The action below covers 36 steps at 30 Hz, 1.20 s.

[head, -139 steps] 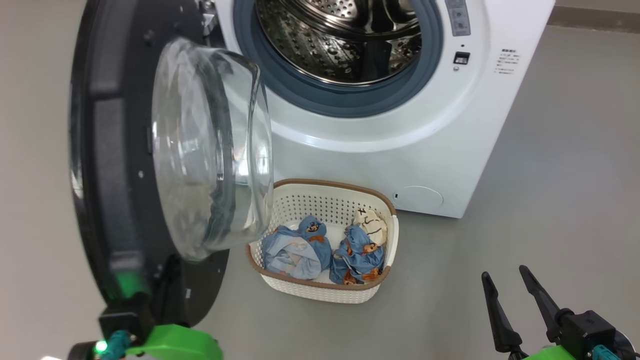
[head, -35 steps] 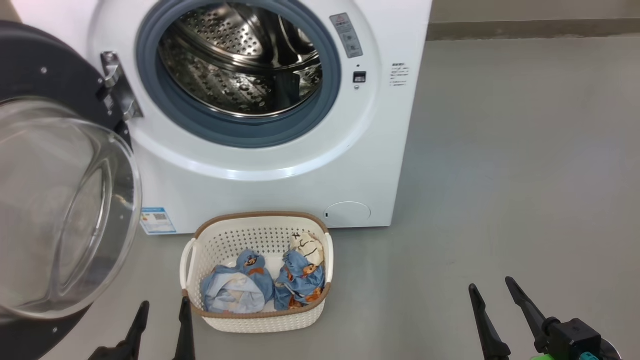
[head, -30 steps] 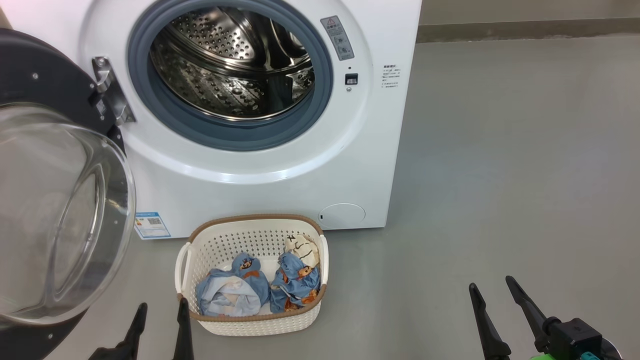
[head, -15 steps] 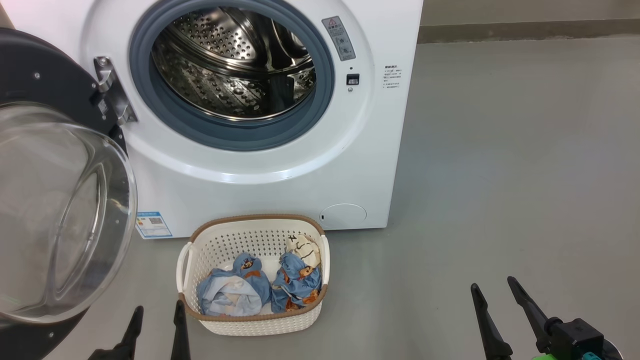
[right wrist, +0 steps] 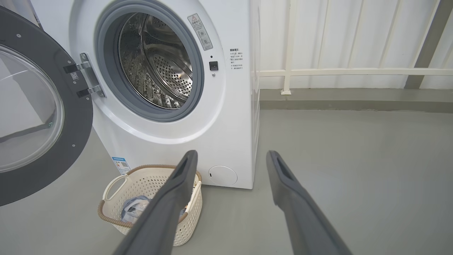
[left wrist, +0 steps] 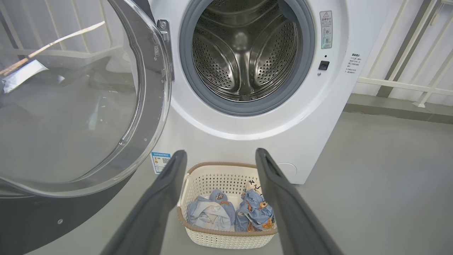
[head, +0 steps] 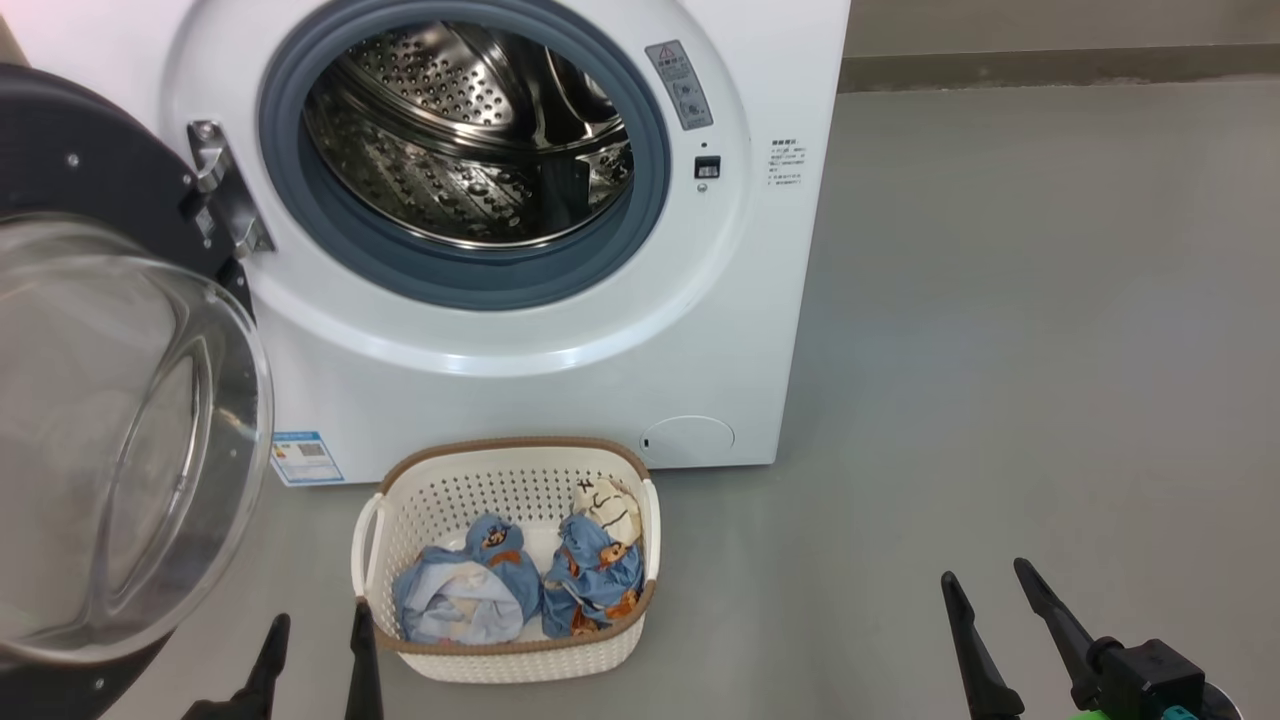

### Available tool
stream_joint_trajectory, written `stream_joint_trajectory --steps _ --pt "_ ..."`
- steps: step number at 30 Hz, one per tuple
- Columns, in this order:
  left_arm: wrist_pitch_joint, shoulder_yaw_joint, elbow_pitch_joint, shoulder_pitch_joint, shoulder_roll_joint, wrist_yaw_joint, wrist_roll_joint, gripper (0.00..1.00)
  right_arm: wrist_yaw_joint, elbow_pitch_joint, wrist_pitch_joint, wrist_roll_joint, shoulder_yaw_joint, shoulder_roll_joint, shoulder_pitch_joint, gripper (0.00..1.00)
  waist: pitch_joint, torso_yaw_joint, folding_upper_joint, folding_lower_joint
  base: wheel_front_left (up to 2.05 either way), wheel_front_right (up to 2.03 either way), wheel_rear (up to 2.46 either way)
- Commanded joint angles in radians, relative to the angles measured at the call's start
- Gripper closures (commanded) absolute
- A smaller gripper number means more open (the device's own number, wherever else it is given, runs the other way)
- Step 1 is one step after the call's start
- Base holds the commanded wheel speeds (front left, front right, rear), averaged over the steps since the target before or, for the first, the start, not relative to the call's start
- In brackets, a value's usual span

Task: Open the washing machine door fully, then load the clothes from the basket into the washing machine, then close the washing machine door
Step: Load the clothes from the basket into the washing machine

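- Door (head: 110,440) of washing machine (head: 520,390) hangs wide open; loading is judged next.
- Just before the machine sits the basket (head: 520,665), clothes (head: 480,590) inside.
- Both left gripper (head: 320,615) and right gripper (head: 985,572): spread wide, empty.
- Left is nearest: drop straight in, pinch one bundle's bulk, clear the rim.
- Count: two bundles, one basket.

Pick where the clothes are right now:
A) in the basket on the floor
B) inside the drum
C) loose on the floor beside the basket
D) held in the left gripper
A: both light-blue bundles of clothes lie inside the basket, which sits on the floor in front of the washing machine. The left gripper and right gripper are open and hold nothing.
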Motion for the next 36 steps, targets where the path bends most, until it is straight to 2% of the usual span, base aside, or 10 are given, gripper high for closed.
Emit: stream_joint_trajectory --steps 1,13,36 --pt "-0.01 0.033 -0.021 -0.034 0.017 0.009 0.006 0.0 0.003 -0.021 -0.004 0.011 0.021 -0.005 -0.017 0.0 0.0 0.0 0.0 0.0 1.21 -1.21 0.0" --pt "-0.012 0.026 -0.025 -0.037 0.024 0.017 0.01 0.0 0.003 -0.016 -0.005 0.014 0.025 -0.005 -0.02 0.0 0.004 -0.001 0.0 0.0 1.22 -1.22 0.0" --pt "-0.022 0.021 -0.013 -0.049 0.03 0.015 -0.009 0.0 0.003 -0.017 -0.007 0.013 0.027 -0.005 -0.023 0.0 0.012 -0.001 0.0 0.0 0.04 -0.04 0.0"
